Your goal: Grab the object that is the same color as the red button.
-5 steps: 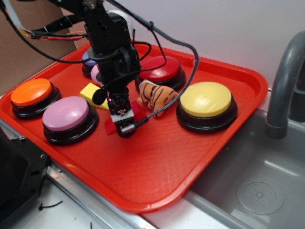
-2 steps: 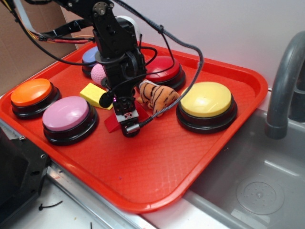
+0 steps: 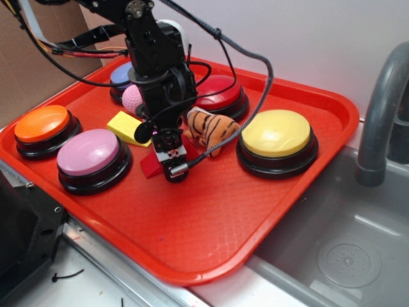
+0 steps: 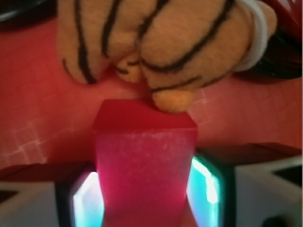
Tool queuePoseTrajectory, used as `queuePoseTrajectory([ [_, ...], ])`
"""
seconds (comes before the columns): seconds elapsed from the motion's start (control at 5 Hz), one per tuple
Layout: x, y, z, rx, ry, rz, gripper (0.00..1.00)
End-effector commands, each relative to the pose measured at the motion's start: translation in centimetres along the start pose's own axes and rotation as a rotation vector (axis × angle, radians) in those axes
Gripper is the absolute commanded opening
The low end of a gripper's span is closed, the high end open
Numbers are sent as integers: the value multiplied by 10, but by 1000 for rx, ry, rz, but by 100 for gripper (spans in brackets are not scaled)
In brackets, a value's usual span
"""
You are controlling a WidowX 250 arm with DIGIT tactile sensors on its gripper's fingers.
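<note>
Claw (image 3: 177,170) down on tray (image 3: 268,211), pads either side of red wedge (image 4: 144,165), narrow & touching it. Grip looks done; lift left. Striped toy (image 4: 161,42) just ahead, red button (image 3: 219,93) behind.

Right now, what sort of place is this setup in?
Probably a toy-kitchen style test bench: a grey sink basin with a faucet sits beside a red tray of dome buttons, with cardboard behind.

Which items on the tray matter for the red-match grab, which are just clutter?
Job:
red wedge block
red button
gripper, pads either side of the block

Clutter:
yellow wedge
tiger plush
orange button
pink button
yellow button
pink ball
</note>
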State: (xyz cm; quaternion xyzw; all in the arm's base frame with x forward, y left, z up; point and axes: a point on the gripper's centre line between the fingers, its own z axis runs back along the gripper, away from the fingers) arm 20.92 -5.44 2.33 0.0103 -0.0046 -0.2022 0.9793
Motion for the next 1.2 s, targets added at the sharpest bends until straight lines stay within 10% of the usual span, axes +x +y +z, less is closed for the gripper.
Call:
queuePoseTrajectory([
  [0.0,11,-1,59,42,-17,170,0],
  [0.4,0,-10,150,96,66,434,0],
  [1.0,-27,0,179,-6,57,549,0],
])
